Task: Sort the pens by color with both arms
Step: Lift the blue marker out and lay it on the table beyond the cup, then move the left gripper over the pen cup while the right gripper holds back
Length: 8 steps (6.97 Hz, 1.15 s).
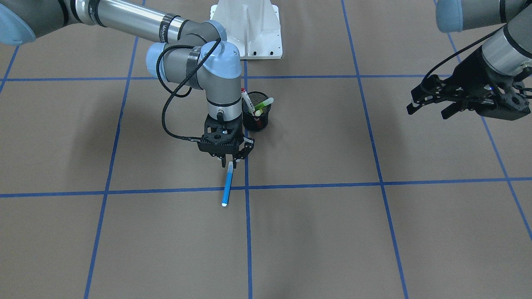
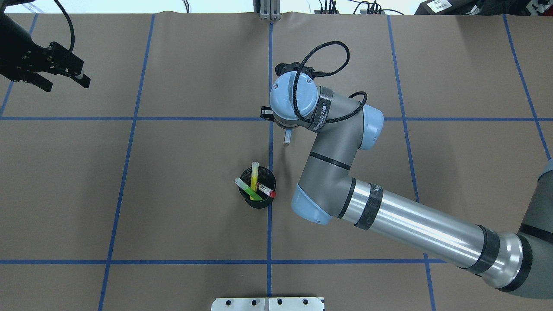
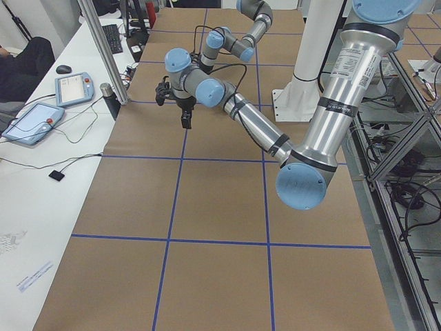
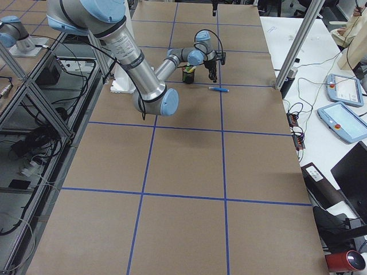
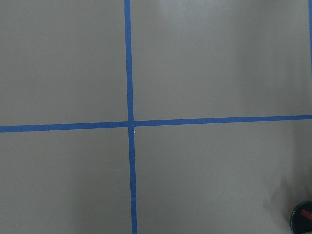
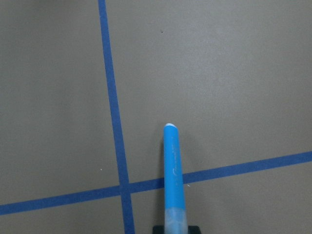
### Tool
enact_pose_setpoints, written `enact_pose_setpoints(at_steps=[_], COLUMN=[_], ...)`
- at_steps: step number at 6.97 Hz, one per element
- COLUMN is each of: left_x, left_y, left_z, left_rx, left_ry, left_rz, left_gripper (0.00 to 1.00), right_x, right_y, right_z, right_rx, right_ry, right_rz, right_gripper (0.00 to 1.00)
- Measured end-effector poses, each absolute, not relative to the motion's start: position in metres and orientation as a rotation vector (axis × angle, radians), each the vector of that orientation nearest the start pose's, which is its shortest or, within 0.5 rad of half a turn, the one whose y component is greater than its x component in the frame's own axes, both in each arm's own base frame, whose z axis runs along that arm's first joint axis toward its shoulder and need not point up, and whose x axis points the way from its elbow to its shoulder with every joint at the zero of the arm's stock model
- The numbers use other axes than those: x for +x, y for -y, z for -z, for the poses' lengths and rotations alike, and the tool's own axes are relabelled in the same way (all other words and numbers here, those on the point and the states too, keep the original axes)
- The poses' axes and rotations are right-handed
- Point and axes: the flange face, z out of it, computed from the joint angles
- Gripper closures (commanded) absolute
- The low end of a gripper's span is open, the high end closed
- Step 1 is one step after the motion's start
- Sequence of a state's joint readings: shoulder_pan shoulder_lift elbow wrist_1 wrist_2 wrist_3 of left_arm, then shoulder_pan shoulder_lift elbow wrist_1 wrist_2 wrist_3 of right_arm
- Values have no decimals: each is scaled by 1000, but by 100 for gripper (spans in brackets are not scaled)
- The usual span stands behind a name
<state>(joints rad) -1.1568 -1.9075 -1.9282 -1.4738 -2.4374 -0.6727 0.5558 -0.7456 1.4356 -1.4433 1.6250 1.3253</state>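
The blue pen [image 1: 227, 185] lies flat on the surface, on the far side of the mesh cup [image 1: 256, 122] from the robot, apparently set out alone to start its colour group. The right hand [image 1: 231, 162] hangs just over its cup-ward end, jaws apart, gripping nothing. The left hand [image 1: 430, 111], also spread and empty, hangs well away from the cup, likely awaiting its own pen.

Seen from overhead, my own wrist [image 2: 293, 97] hides my right claw [image 1: 230, 160] and nearly all the blue pen [image 2: 286, 139] under it. My wrist camera's edge cuts the pen's claw-side end; whether I grip it, I cannot tell.
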Motion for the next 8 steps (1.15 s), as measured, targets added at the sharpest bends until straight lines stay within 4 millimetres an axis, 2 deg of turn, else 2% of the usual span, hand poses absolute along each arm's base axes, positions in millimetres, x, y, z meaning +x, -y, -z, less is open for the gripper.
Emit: enact_pose_setpoints(at_steps=[2,5,7,8], left_x=[182,245,283,300], left_y=[536,516,492,483], left_z=[-296,-238,-201,-175], left_rx=[20,-191,-344,-416], left_ry=[-1018,-1049,-1024,-984], left_rz=[18,283,500,590], left_gripper=[1,1,1,1], right_x=[-548,-489,-445,-431], right_y=[525,548,548,546], right_z=[-197,-225,-250,-257], right_rx=[237,147,141,126], right_ry=[801,858,879,892], right_rz=[-198,-30,36,44], right_gripper=[0,0,0,0])
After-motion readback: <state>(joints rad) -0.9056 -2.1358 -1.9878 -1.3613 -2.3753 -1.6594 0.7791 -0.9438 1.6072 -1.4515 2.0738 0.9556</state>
